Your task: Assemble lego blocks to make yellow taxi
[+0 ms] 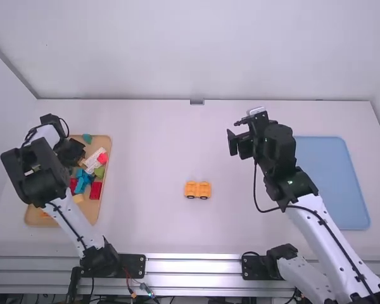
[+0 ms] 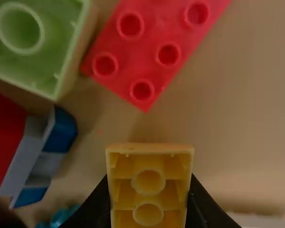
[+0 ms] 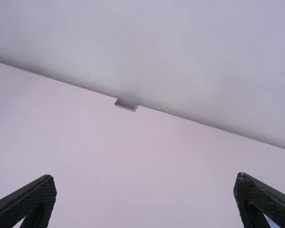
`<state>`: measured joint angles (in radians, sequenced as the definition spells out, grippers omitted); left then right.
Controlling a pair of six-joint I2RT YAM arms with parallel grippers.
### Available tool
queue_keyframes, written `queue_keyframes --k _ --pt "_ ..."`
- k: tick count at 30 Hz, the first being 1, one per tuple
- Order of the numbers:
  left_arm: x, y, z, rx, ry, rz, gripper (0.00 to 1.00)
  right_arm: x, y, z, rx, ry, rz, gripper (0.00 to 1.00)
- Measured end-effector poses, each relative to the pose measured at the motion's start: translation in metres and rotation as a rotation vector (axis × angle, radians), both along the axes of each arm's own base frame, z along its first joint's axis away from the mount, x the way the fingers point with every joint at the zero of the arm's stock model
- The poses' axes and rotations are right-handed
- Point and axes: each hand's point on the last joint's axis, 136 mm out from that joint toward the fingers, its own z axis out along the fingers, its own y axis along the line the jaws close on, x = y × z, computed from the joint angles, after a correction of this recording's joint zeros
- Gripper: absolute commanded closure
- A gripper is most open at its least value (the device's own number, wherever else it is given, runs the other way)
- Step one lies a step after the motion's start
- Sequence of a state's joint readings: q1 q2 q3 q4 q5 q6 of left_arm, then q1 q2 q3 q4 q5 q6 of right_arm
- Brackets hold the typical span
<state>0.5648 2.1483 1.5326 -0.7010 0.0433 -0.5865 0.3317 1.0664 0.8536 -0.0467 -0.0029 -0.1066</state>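
Ana: Start with the high view. Where's the car?

Ben: The yellow car (image 1: 197, 190) sits near the middle of the white table (image 1: 152, 139), with 2 dark wheels (image 1: 190, 197) showing along its near side.

Ana: And the arms?

Ben: The left gripper (image 1: 74, 152) is over the wooden tray (image 1: 101, 142) of mixed blocks. The right gripper (image 1: 236, 134) is above the table, farther off than the car and to the left of the blue tray (image 1: 329, 180).

Ana: Now the left wrist view. Is that gripper holding anything?

Ben: Yes, its 2 fingers are clamped on a yellow block (image 2: 148, 185), whose hollow underside faces the camera and shows 2 round tubes. Past it lie a red block (image 2: 154, 42) with its studs up and a pale green block (image 2: 31, 40) turned hollow side up. The blue and grey bit (image 2: 45, 154) near them is probably a small block, but it's blurry.

Ana: And the right wrist view?

Ben: The 2 fingers there are wide apart, with white table between them and the table's far edge beyond.
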Motion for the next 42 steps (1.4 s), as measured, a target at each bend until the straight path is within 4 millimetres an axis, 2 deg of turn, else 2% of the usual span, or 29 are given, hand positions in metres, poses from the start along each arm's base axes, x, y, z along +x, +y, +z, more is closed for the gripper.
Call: queue_keyframes --k 3,6,8,9,10,11,12,13,14,15,17,19,20,21,23,24,29,34,42 --pt "0.005 -0.002 0.011 -0.004 -0.033 -0.031 0.98 0.005 0.011 0.003 0.028 -0.02 0.048 0.01" --pt "0.017 -0.003 0.042 0.028 -0.12 -0.081 0.98 0.012 0.023 -0.002 0.058 -0.012 0.092 0.01" --pt "0.027 -0.006 0.076 0.073 -0.223 -0.139 0.98 0.018 0.032 -0.009 0.085 0.0 0.124 0.01" --pt "0.035 -0.014 0.105 0.109 -0.318 -0.208 0.98 0.024 0.039 -0.012 0.113 0.005 0.154 0.01" --pt "0.038 -0.019 0.115 0.121 -0.358 -0.243 0.98 0.025 0.043 -0.013 0.126 0.006 0.171 0.01" --pt "0.043 -0.031 0.135 0.139 -0.439 -0.318 0.99 0.028 0.049 -0.016 0.147 0.009 0.206 0.01" --pt "0.046 -0.04 0.146 0.146 -0.486 -0.368 0.98 0.03 0.053 -0.017 0.164 0.012 0.232 0.01" --pt "0.051 -0.07 0.171 0.153 -0.619 -0.522 0.99 0.032 0.062 -0.019 0.203 0.012 0.297 0.01" --pt "0.051 -0.082 0.178 0.152 -0.664 -0.578 0.99 0.032 0.064 -0.019 0.215 0.011 0.32 0.01" --pt "0.05 -0.108 0.189 0.141 -0.75 -0.699 0.99 0.033 0.072 -0.018 0.246 0.001 0.386 0.01" --pt "0.039 -0.162 0.195 0.096 -0.899 -0.938 0.99 0.03 0.083 -0.015 0.294 -0.022 0.514 0.01" --pt "0.023 -0.211 0.191 0.037 -1.024 -1.139 0.99 0.025 0.092 -0.012 0.341 -0.039 0.632 0.01" --pt "0.018 -0.22 0.19 0.02 -1.047 -1.177 0.99 0.024 0.093 -0.011 0.35 -0.04 0.65 0.01" --pt "0.004 -0.252 0.187 -0.025 -1.144 -1.307 0.99 0.02 0.097 -0.011 0.397 -0.034 0.723 0.01" --pt "-0.005 -0.273 0.187 -0.045 -1.218 -1.392 0.99 0.018 0.099 -0.011 0.427 -0.027 0.769 0.01" --pt "-0.016 -0.298 0.191 -0.063 -1.316 -1.496 0.99 0.014 0.102 -0.012 0.461 -0.019 0.835 0.0" --pt "-0.049 -0.365 0.215 -0.129 -1.588 -1.768 0.99 -0.003 0.111 -0.029 0.544 0.078 1.009 0.04" --pt "-0.071 -0.407 0.236 -0.201 -1.729 -1.904 0.99 -0.025 0.12 -0.038 0.583 0.177 1.131 0.07" --pt "-0.076 -0.428 0.239 -0.29 -1.736 -1.913 0.99 -0.048 0.131 -0.029 0.568 0.174 1.253 0.09"
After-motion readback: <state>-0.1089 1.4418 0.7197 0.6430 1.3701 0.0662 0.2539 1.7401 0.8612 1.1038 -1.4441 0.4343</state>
